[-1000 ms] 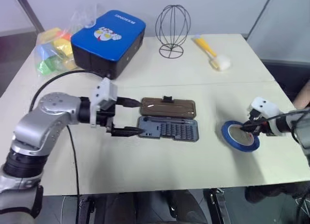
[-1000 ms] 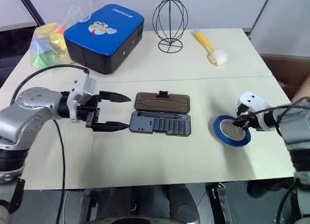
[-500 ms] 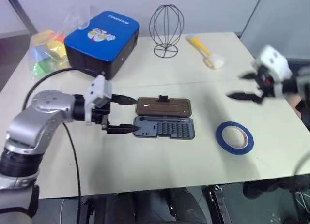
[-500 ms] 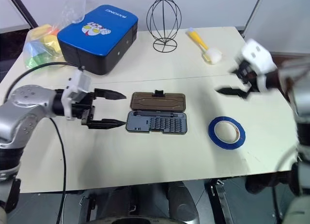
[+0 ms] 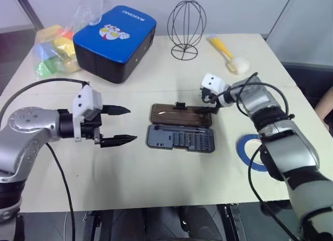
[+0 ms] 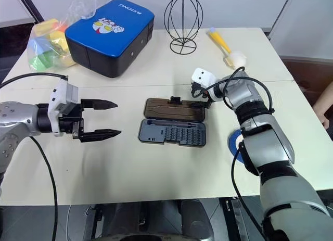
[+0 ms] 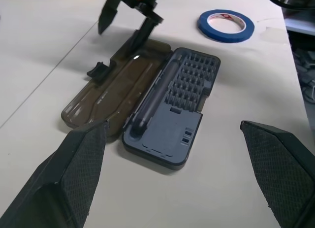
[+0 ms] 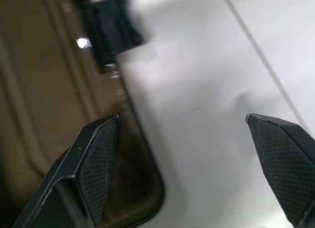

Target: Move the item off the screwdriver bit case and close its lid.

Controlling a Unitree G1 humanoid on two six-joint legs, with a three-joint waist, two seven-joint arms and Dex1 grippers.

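The screwdriver bit case (image 5: 181,129) lies open mid-table, its brown lid (image 5: 180,115) flat on the far side and its grey bit tray (image 5: 180,139) on the near side. The item, a blue tape roll (image 7: 225,25), lies on the table to the right of the case, partly behind my right forearm. My right gripper (image 5: 210,103) is open, at the lid's far right corner with one finger down on that corner. In the right wrist view the lid (image 8: 44,90) and its black latch (image 8: 112,28) lie under the left finger. My left gripper (image 5: 132,125) hangs open, left of the case and clear of it.
At the back of the table stand a blue-topped box (image 5: 115,40), a bag of coloured pieces (image 5: 52,51), a black wire egg frame (image 5: 186,30) and a yellow brush (image 5: 227,54). A person's arm (image 6: 325,103) shows at the right edge.
My right gripper let go of the tape roll, opened, and swung left to the lid's far right corner. The tape stays on the table. My left gripper drew back left from the case.
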